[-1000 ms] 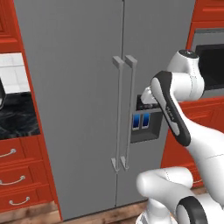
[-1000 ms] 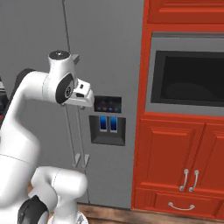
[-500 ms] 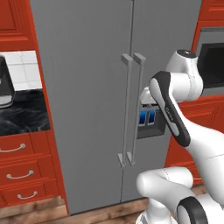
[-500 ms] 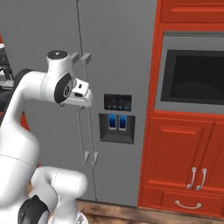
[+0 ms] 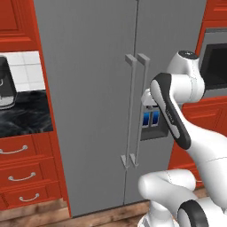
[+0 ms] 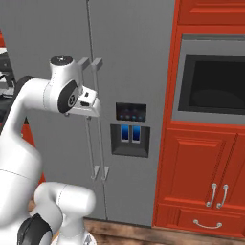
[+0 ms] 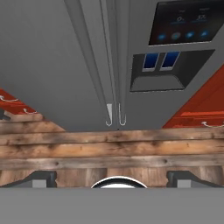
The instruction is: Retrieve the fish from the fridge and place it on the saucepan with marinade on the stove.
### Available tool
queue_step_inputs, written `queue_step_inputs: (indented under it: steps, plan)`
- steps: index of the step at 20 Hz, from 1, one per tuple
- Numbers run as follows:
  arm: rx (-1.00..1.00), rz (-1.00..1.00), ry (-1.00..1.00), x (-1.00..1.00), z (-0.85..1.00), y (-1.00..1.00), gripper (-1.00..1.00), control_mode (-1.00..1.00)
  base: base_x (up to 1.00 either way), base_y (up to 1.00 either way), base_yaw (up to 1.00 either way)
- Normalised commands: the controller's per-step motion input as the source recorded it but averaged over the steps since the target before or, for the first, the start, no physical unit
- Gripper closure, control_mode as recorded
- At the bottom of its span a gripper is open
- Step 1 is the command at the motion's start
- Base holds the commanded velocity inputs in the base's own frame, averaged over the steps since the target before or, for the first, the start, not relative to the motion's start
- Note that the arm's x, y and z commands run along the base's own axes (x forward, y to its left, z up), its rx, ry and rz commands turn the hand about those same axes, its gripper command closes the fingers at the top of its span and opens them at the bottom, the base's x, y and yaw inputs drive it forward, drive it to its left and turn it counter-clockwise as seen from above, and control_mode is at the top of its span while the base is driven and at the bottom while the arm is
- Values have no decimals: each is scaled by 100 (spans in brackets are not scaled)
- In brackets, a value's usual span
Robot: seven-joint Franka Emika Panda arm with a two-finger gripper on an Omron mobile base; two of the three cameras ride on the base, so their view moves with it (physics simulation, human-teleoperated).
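The tall grey fridge [image 5: 93, 88] stands right in front of me with both doors closed. Its two long bar handles [image 5: 135, 111] meet at the centre, and a dispenser panel [image 6: 130, 129] with blue lights sits on the right door. My gripper [image 6: 91, 104] hangs in front of the handles at about dispenser height, apart from them. In the hand view the gripper [image 7: 113, 179] is open, its fingertips [image 7: 41, 178] set wide apart, looking down the fridge [image 7: 65, 57] to the floor. The fish, saucepan, marinade and stove are out of view.
Red cabinets with a built-in dark oven [image 6: 215, 88] stand right of the fridge. To its left are red drawers [image 5: 22, 173] under a black counter [image 5: 22, 117] carrying a dark appliance [image 5: 5, 86]. Wooden floor [image 7: 109, 148] runs along the fridge's base.
The whole picture has slid to the right in both base views, so the base has driven; the arm keeps its pose and the fridge doors stay closed.
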Motion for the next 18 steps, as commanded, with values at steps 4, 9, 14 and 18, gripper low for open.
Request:
queue_step_inputs:
  steps: [4, 9, 14, 18]
  plan:
    - [0, 0, 0, 0, 0, 0, -100, 100, -6, 0, 0]
    - [0, 0, 0, 0, 0, 0, -100, 100, -41, 7, 2]
    - [0, 0, 0, 0, 0, 0, -100, 100, -22, 0, 1]
    - [0, 0, 0, 0, 0, 0, -100, 100, 0, 0, 0]
